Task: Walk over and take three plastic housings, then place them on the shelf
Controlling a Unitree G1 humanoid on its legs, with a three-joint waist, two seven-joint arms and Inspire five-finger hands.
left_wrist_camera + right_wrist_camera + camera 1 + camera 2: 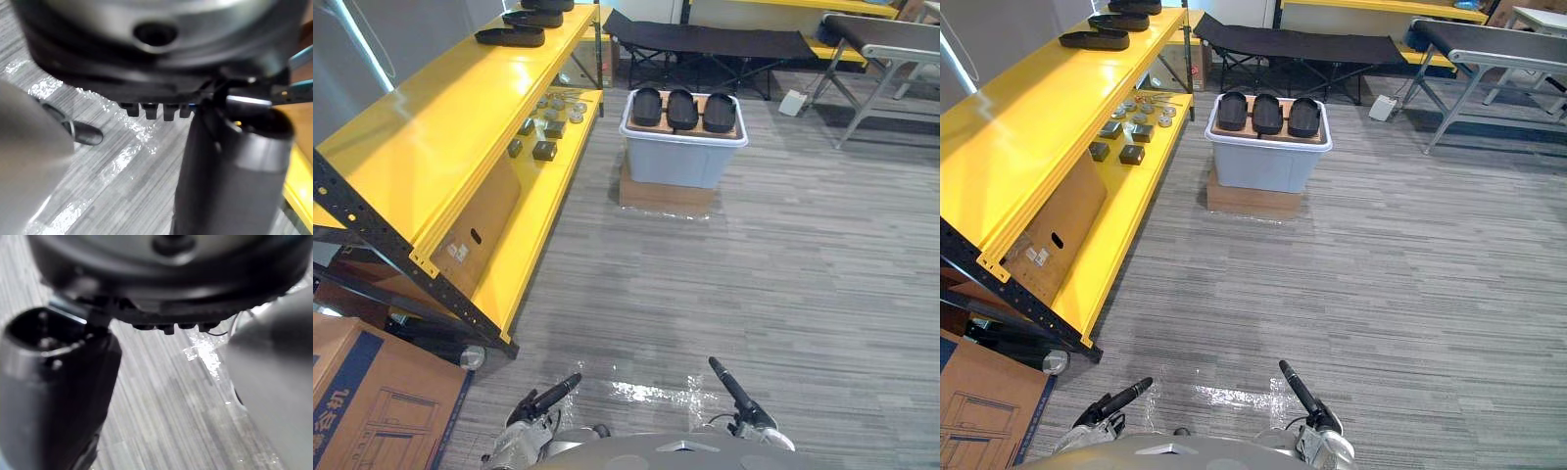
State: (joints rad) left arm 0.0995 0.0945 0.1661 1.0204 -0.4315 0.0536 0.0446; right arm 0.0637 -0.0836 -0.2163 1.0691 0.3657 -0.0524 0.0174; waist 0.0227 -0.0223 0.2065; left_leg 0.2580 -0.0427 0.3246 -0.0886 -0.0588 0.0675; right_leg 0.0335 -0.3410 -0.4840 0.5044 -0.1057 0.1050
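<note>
A walk comes first, then the grab.
The yellow shelf runs along the left. The left hand hangs low with straight fingers and holds nothing. The three plastic housings lie side by side on top of the grey tub, far ahead. The right hand is straight and empty too. It is best to walk right up to the tub, stop close, then reach.

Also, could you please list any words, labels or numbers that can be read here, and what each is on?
Cardboard box: blue print, cut off at the edge, not readable.
Cardboard panel under the yellow shelf: small white label, too small to read.
Plastic housings, grey tub: no print visible.
</note>
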